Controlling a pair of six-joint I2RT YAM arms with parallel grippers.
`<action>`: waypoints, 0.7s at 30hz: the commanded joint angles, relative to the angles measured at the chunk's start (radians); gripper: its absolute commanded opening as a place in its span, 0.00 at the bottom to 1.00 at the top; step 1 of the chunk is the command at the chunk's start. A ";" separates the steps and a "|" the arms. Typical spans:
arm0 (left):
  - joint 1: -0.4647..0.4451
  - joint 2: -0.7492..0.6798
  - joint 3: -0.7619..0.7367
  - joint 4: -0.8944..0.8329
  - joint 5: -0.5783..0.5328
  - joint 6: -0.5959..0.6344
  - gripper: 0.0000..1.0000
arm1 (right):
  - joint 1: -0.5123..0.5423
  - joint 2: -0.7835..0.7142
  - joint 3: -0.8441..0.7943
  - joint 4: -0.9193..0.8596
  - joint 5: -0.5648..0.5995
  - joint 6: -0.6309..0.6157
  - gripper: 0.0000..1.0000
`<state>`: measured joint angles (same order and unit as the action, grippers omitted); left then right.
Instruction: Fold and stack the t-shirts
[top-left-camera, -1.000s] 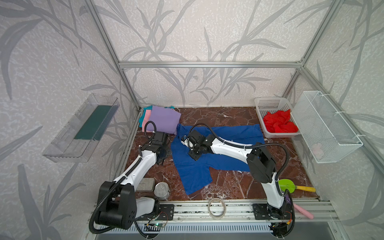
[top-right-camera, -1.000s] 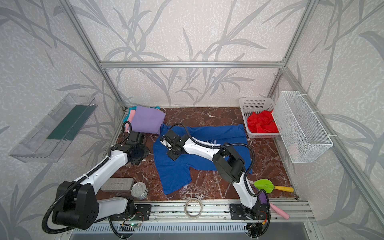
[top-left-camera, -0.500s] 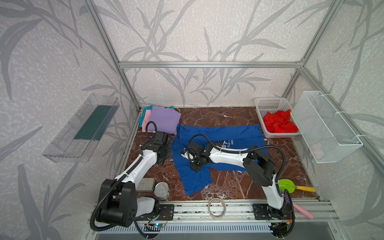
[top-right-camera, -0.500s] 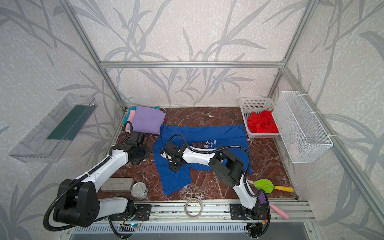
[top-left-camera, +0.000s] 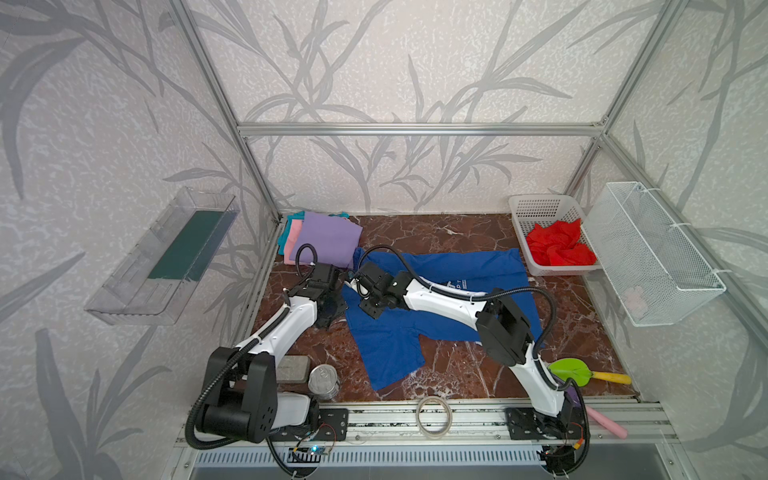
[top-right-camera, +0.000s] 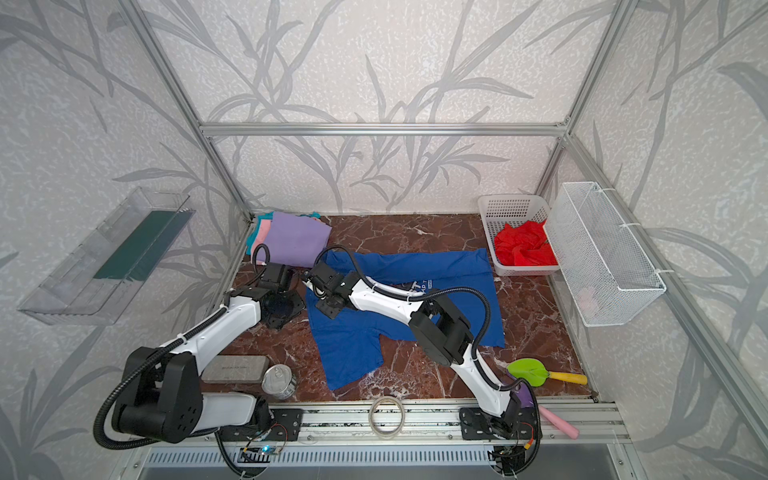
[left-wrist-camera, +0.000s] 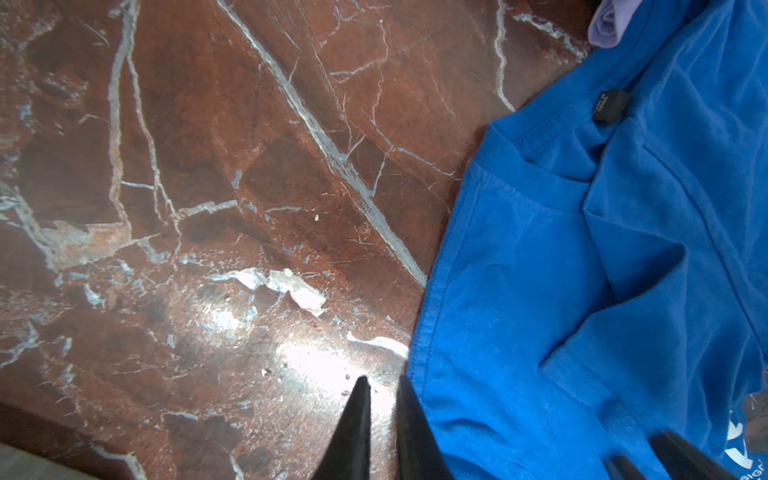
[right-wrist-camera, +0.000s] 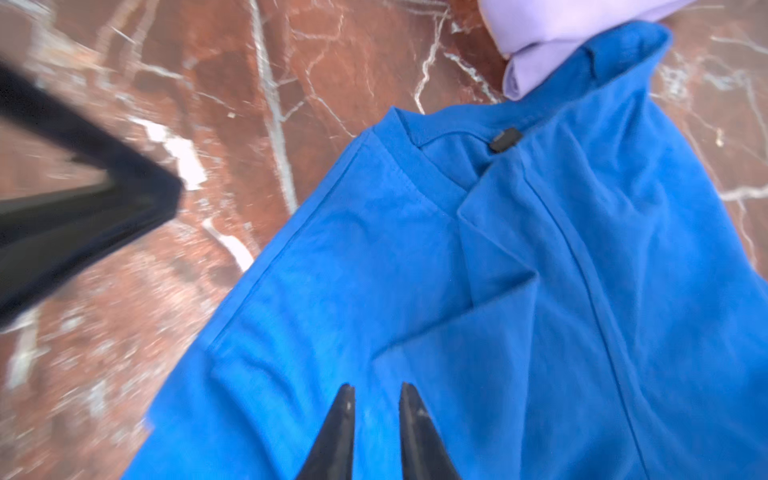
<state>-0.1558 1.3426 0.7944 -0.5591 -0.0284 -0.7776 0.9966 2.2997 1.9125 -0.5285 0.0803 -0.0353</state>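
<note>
Top views: blue shirt (top-left-camera: 390, 345) spread face-up across the middle of the table (top-left-camera: 436, 232), one sleeve pointed toward the front rail, white lettering partly hidden under the right arm. Lavender shirt (top-left-camera: 328, 237) folded at the back-left corner, laid on a pink shirt (top-left-camera: 293, 237) and a teal shirt (top-left-camera: 291, 217); its front edge is touched by the blue shirt's corner. Red shirt (top-left-camera: 559, 245) crumpled inside the basket (top-left-camera: 536, 205) at back right. Left gripper (top-left-camera: 332, 309) held low just beside the blue shirt's left edge; right gripper (top-left-camera: 368, 309) held over that same edge, close to the left one. The same layout is seen in both top views (top-right-camera: 353, 345). Left wrist view: left gripper (left-wrist-camera: 384, 384) narrowly parted, nothing pinched, bare table seen in the gap, tips just beside the blue shirt's hem; collar and black label (left-wrist-camera: 611, 106) are seen beyond. Right wrist view: right gripper (right-wrist-camera: 378, 392) narrowly parted over the blue shirt near the collar, no cloth seen pinched; a lavender corner (right-wrist-camera: 561, 25) is overlapped by the blue cloth.
</note>
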 joint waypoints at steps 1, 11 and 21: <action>0.000 -0.005 0.000 -0.017 -0.023 0.010 0.16 | -0.006 0.071 0.041 -0.096 0.019 -0.010 0.25; 0.001 -0.011 0.001 -0.027 -0.036 0.018 0.17 | -0.029 0.105 0.050 -0.107 -0.014 0.035 0.32; 0.000 -0.005 0.011 -0.032 -0.031 0.021 0.17 | -0.050 0.069 0.054 -0.117 -0.111 0.062 0.14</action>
<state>-0.1558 1.3426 0.7944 -0.5659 -0.0357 -0.7609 0.9543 2.3932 1.9572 -0.5953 0.0181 0.0120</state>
